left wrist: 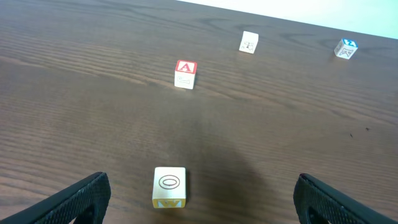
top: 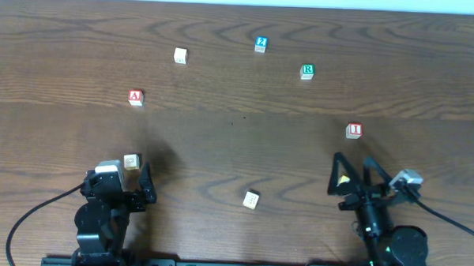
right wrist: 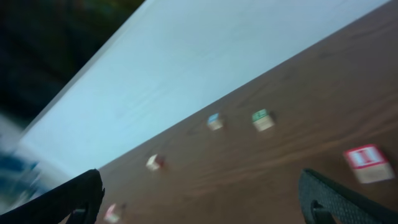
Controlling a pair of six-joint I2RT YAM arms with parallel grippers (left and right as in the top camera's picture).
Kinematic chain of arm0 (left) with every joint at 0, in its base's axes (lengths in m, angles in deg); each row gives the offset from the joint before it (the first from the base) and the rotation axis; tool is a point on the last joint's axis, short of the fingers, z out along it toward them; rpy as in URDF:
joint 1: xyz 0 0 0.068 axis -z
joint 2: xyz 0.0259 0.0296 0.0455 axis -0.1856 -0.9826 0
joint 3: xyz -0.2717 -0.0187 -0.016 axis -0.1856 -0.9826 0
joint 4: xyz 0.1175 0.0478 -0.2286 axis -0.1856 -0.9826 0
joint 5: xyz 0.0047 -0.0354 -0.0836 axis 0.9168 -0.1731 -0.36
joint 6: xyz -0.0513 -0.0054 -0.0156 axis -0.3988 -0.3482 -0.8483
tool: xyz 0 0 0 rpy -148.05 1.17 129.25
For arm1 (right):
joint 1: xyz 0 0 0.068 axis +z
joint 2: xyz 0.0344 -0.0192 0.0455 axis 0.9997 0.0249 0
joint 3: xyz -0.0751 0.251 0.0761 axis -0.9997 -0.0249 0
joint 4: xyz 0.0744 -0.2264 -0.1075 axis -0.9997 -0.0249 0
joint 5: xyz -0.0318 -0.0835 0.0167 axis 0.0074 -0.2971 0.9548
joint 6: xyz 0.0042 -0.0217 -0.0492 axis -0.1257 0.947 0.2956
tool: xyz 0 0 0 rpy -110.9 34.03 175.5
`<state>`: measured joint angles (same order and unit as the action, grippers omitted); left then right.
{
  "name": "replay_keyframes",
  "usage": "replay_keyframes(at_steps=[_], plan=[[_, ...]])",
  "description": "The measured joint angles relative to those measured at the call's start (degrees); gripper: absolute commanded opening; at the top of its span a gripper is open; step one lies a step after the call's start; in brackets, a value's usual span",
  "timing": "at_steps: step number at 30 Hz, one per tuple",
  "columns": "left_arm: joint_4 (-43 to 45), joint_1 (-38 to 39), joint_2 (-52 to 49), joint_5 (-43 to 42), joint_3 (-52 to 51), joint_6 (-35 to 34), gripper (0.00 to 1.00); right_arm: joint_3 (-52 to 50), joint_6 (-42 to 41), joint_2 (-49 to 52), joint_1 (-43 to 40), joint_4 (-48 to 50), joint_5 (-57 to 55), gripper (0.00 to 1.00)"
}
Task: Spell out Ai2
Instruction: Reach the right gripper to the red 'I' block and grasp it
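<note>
Table (top: 221, 140) of dark woodgrain meets a pale wall (right wrist: 205, 56); left gripper (left wrist: 202, 190) and right gripper (top: 352, 162) hold jaws spread.

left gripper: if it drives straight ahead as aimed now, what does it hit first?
Likely the oval-marked block, just ahead of the open left gripper and a bit left of centre. The A block sits farther along roughly the same line.
</note>
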<state>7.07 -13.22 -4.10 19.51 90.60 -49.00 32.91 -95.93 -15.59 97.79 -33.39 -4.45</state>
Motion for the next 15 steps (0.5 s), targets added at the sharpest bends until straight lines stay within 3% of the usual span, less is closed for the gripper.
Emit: replay_keyframes(at_steps=[6, 15], plan=[[0.0, 0.0, 0.0, -0.1, 0.0, 0.0, 0.95, 4.5, -0.1, 8.4, -7.8, -1.4, -2.0, 0.99], [0.0, 0.0, 0.0, -0.1, 0.0, 0.0, 0.95, 20.9, 6.1, 37.9, -17.2, -4.7, 3.7, 0.96]])
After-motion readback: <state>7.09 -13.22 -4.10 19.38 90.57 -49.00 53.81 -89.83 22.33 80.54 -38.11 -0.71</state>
